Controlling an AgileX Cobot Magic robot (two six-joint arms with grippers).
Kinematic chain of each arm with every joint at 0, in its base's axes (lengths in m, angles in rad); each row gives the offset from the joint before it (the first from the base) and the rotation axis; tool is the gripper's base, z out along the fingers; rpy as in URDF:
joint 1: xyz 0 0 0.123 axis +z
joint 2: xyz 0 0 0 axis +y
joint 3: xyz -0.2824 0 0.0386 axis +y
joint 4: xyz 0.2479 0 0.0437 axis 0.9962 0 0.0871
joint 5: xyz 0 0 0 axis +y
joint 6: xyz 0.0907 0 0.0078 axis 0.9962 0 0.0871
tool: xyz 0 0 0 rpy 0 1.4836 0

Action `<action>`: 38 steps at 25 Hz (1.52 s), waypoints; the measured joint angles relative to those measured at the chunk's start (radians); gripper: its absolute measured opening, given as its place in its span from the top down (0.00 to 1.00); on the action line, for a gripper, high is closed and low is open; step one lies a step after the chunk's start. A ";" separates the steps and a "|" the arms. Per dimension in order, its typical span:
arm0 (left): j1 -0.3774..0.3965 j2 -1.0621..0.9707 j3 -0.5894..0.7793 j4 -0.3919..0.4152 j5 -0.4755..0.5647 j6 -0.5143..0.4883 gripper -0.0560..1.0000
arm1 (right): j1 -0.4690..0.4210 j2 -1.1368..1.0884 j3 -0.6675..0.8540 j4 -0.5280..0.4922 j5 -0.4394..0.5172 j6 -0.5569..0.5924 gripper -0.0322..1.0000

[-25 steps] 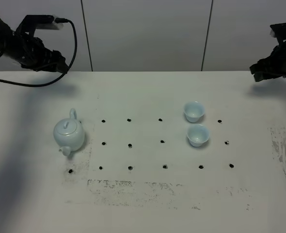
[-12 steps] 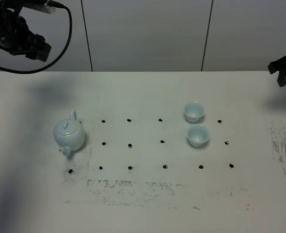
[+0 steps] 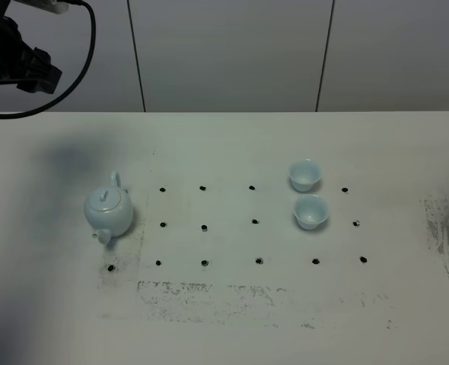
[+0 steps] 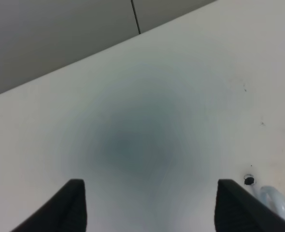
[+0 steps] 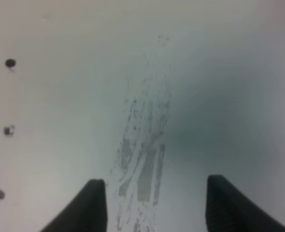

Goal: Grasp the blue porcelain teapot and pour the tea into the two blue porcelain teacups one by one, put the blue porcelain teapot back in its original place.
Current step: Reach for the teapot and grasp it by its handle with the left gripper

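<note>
The round pale sky-blue glazed porcelain teapot (image 3: pixel 108 213) stands upright on the left part of the white desk (image 3: pixel 224 144). Its loop handle (image 3: pixel 115 179) points toward the far edge and its short curved spout (image 3: pixel 101 237) toward the near one. The two small pale-blue handleless porcelain teacups (image 3: pixel 304 174) (image 3: pixel 310 211) sit close together, well apart from it on the right.

The left end effector (image 4: pixel 152 205) hangs high over the desk's far left corner, its fingers spread wide with nothing between them. A sliver of the pot's handle shows at the edge of its wrist view. The right end effector (image 5: pixel 154 205) is likewise released and empty, above a scuffed patch near the right edge.

The pot looks rigid, brittle and smooth-glazed, so it is likely slippery and, if it holds tea, fairly heavy. The round body seems too wide and slick to pinch. The loop handle is probably the best hold, taken firmly across its sides. The knobbed lid looks loose and may slide when the pot tips.
</note>
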 joint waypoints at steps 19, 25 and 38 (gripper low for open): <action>0.000 -0.005 0.003 -0.047 -0.003 0.001 0.44 | 0.000 -1.147 0.605 0.065 0.176 0.108 0.54; 0.000 -0.005 0.003 -0.048 -0.002 0.014 0.44 | 0.000 -1.335 0.692 0.066 0.216 0.113 0.55; 0.000 -0.005 0.003 -0.048 0.001 0.021 0.44 | 0.002 -1.584 0.764 0.068 0.264 0.116 0.60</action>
